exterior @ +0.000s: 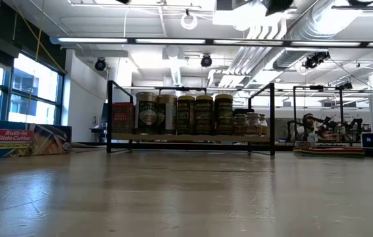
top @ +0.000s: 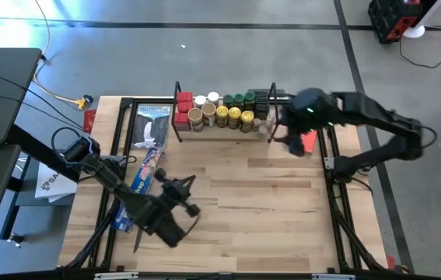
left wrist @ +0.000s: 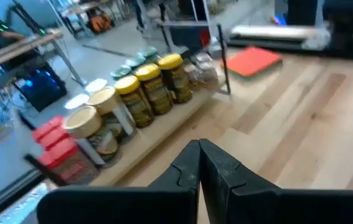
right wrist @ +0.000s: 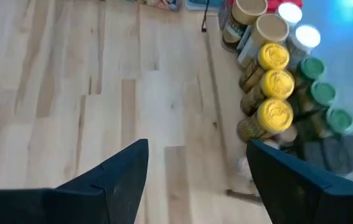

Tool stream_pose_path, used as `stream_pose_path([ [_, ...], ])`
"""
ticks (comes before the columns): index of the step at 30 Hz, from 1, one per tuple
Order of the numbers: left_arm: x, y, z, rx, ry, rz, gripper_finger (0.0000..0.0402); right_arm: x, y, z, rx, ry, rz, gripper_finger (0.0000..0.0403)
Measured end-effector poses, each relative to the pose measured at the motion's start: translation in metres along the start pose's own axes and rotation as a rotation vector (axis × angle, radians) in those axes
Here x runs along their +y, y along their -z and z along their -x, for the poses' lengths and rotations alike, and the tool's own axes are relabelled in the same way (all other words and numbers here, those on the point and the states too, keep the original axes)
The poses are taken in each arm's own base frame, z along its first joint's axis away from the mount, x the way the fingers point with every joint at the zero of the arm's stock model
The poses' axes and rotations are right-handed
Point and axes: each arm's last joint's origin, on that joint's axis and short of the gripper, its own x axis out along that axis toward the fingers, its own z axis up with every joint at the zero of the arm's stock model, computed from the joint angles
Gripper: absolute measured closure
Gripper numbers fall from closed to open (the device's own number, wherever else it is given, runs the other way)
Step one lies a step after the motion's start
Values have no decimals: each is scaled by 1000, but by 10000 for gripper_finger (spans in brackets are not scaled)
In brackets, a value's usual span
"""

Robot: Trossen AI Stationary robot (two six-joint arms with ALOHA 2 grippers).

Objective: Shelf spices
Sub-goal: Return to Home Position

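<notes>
1. The right gripper (top: 281, 140) hovers empty with its jaws spread wide, just off the right end of the shelf (exterior: 193, 138), near the table's far right corner.
2. The spices (top: 224, 113) stand packed in rows on the shelf along the table's far edge. If the arm swings sideways as it pulls out, a finger could clip the yellow-lidded jars (right wrist: 274, 84) or the wire upright (exterior: 273, 118) and topple a row.
3. The left gripper (left wrist: 199, 152) is pinched together and empty, high over the table's front left, beside the blue box (top: 146, 175). A low sweep could drag that box.
</notes>
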Motion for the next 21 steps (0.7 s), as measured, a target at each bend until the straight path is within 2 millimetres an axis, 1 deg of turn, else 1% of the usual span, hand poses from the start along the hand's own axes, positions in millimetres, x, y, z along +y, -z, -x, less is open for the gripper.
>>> stream_pose_path([
  [2,-9,-6,-14,51,25,-19,401,5,26,3,-36,1,-37,138],
  [5,-24,-21,-41,122,136,-92,401,11,67,2,-90,4,-107,138],
  [7,-35,-32,-63,122,239,-139,401,14,90,-1,-137,0,-158,138],
  [9,-42,-42,-90,120,375,-181,401,18,110,-4,-187,-32,-195,138],
  [10,-42,-48,-104,111,440,-186,401,19,119,-6,-212,-46,-211,138],
  [13,-28,-62,-144,84,528,-167,401,24,142,-10,-281,-95,-251,138],
  [16,2,-76,-172,83,503,-146,401,28,163,-14,-345,-112,-272,138],
  [18,23,-85,-179,86,506,-150,401,30,174,-15,-411,-119,-280,138],
  [21,55,-99,-177,98,552,-164,401,32,185,-21,-517,-126,-276,138],
])
